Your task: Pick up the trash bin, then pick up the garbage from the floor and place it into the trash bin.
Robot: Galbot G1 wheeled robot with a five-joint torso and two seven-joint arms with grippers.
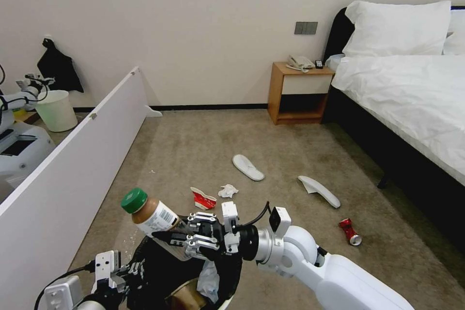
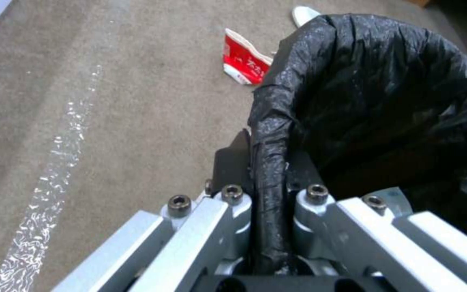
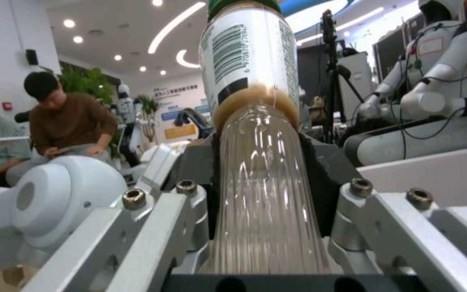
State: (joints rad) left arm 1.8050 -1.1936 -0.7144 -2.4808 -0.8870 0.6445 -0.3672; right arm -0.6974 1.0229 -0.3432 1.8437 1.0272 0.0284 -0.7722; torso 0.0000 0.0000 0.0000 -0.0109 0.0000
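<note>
Green-capped bottle [image 1: 155, 219] clamped in right end effector [image 1: 190, 236] above trash bin [image 1: 160, 271].

- One trash bin [image 1: 160, 264] lined with a black bag is sitting at the bottom of the head view.
- One pale unlined bin [image 1: 57, 110] is standing beyond the white partition [image 1: 72, 164].
- One green-capped bottle [image 1: 152, 217] is showing above the lined bin.
- Two white slippers are lying on the carpet: one [image 1: 248, 167] nearer the nightstand, one [image 1: 318, 191] nearer the bed.
- One crushed red-white cup [image 1: 203, 198] is lying on the floor.
- One white tissue [image 1: 227, 190] is lying just beside that cup.
- One red can [image 1: 349, 231] is lying on the carpet.
- Two grippers are showing: the left gripper [image 1: 123, 271] and the right gripper [image 1: 193, 235].
- One nightstand [image 1: 298, 93] is standing by the wall.
- One telephone [image 1: 300, 62] is resting on it.
- Two pillows are lying on the bed: one [image 1: 397, 28] in full, one [image 1: 456, 34] at the edge.
</note>
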